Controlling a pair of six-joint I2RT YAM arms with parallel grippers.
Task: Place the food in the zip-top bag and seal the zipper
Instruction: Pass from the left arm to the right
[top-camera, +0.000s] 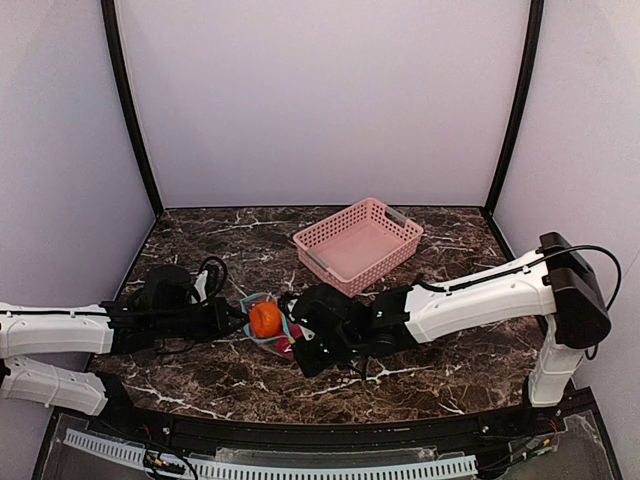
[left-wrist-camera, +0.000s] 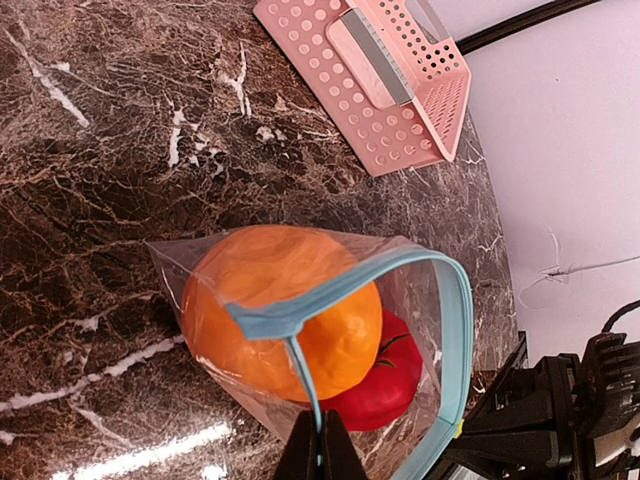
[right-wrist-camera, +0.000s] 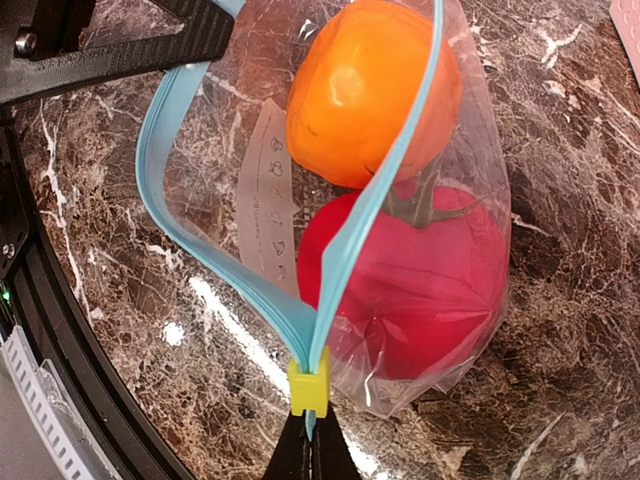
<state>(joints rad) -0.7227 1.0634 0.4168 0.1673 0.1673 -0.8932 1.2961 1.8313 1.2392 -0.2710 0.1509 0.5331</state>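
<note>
The clear zip-top bag (top-camera: 268, 322) lies on the marble table between my two grippers. The orange food (left-wrist-camera: 280, 310) and the red food (left-wrist-camera: 385, 385) are inside it; both also show in the right wrist view, orange (right-wrist-camera: 365, 90) and red (right-wrist-camera: 410, 285). The teal zipper (left-wrist-camera: 455, 330) gapes open in a loop. My left gripper (left-wrist-camera: 321, 445) is shut on one end of the zipper strip. My right gripper (right-wrist-camera: 309, 445) is shut on the other end, just behind a small yellow slider (right-wrist-camera: 309, 388). A white label (right-wrist-camera: 268, 190) shows through the plastic.
A pink slotted basket (top-camera: 358, 243) stands behind the bag toward the back right, also in the left wrist view (left-wrist-camera: 375, 75). The black frame of the table's near edge (right-wrist-camera: 60, 350) lies close beside the bag.
</note>
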